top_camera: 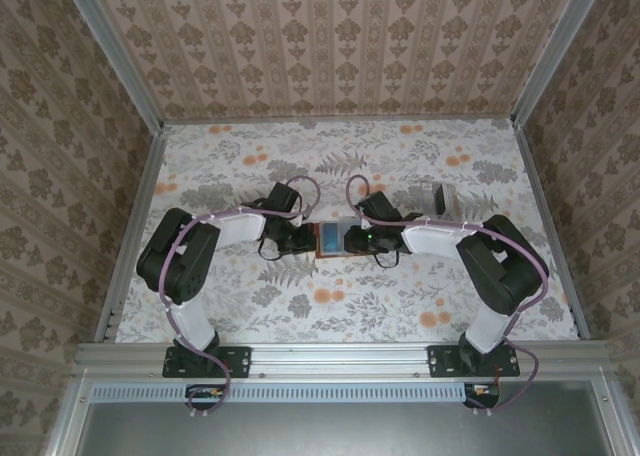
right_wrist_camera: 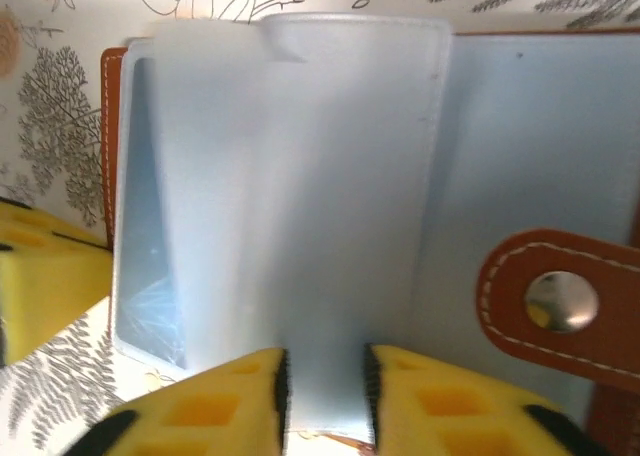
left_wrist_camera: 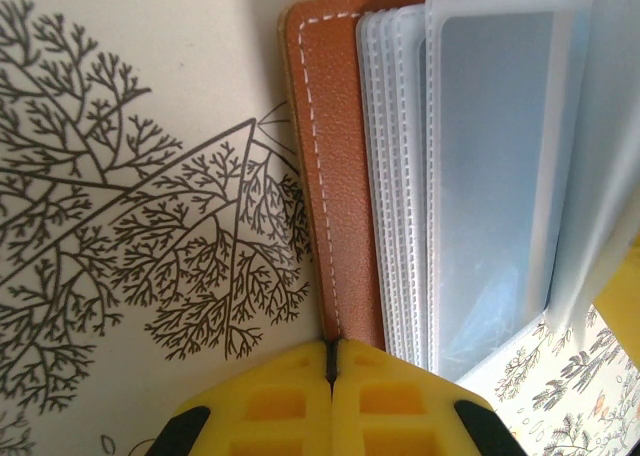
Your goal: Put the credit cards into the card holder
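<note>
Finds the holder [top_camera: 335, 241] lying open at mid-table [top_camera: 250, 316], between both grippers. Shows the left gripper [left_wrist_camera: 330, 348] with fingers pressed together, tips meeting the near corner of the brown stitched cover; cannot tell whether pinching that edge or merely pressing on it. Shows clear sleeves [left_wrist_camera: 400, 176] fanned just beside the cover. Has the right gripper [right_wrist_camera: 322, 361] narrowly apart, closing around the lower edge of one raised sleeve [right_wrist_camera: 300, 196], pale blue-grey, notched along its top. Puts the brown snap tab [right_wrist_camera: 550, 301] just right of those fingers. Places what looks like the cards [top_camera: 432, 198], a small grey stack, beyond the right arm toward the table's far right, well apart from the holder.
</note>
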`<state>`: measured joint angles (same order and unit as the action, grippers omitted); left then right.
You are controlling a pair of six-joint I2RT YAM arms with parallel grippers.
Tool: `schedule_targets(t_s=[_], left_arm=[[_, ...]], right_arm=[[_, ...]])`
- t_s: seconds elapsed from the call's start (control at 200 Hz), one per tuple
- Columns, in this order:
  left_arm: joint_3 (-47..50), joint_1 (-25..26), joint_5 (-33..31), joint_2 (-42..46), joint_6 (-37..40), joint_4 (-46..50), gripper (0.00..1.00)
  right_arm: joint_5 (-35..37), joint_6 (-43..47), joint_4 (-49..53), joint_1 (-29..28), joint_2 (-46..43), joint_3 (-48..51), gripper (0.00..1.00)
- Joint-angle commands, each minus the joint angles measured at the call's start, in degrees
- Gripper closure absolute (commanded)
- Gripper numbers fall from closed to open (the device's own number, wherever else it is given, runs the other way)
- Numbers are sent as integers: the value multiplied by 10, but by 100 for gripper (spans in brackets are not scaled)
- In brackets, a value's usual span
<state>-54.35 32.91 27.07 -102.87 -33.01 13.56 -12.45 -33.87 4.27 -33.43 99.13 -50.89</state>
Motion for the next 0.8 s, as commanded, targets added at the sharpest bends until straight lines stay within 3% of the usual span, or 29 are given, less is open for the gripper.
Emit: schedule_targets(t_s=[0.0,0.12,0.475,0.565,0.71,0.795], left_arm=[[24,3,-28,-34,-3,16,100],[25,3,-27,-32,-3,16,100],[25,-3,-19,-26,-6,11,100],[27,-3,-18,-26,-6,10,100],[34,-3,-14,-25,-10,3,100],[36,-4,-13,-26,-11,0,100]], right_arm=[[-53,-9,-23,-3,18,-20,79],[-81,-14,-50,-3,14,-20,80],[-164,-24,-131,-3,18,-30,72],[-128,-19,-107,-2,-14,-25,67],[2,-4,-37,3,-103,11,60],[26,-10,-29,14,-142,44,55]])
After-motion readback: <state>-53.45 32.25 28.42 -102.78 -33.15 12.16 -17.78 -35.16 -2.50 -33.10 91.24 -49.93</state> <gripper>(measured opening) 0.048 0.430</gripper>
